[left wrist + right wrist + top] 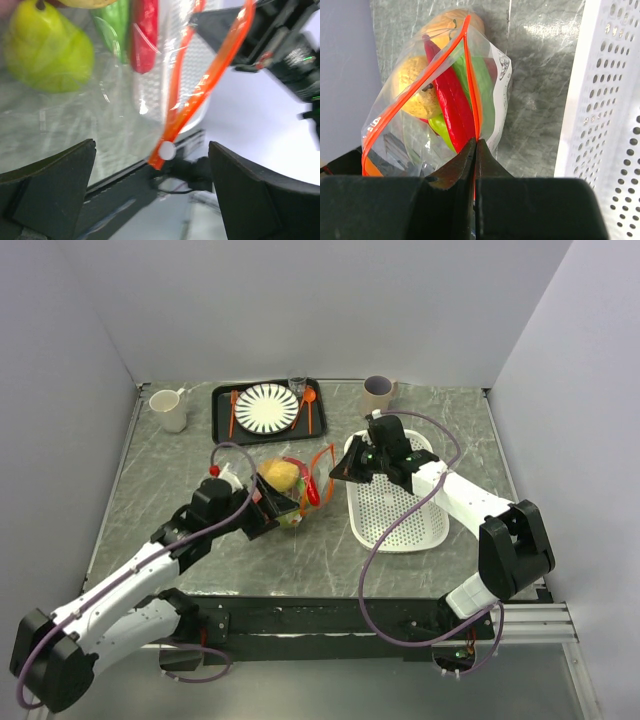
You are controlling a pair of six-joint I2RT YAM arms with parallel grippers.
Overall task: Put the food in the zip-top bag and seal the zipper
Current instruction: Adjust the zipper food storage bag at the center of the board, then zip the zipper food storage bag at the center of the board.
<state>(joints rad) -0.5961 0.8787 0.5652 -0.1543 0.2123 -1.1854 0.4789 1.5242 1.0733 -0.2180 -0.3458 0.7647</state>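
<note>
The right gripper has its two fingers pressed flat together with the orange-red zipper pinched between their tips. It has hold of the strip partway along one side of the bag's mouth, just beside the white perforated basket. That pinch holds one track of the zipper away from the other, so the mouth stands open in a long loop. The zip-top bag sits on the grey marbled table, between the two arms and in front of the black tray with the striped plate. The food is inside it: a long red chili, a green piece beside it, a pale brown lump behind, and a yellow-green pear pressed against the film. The left gripper is spread wide at the bag's other side. The far end of the zipper, with its small white slider, hangs in the gap between the fingers. From these views I can't tell whether either finger actually touches the plastic.
</note>
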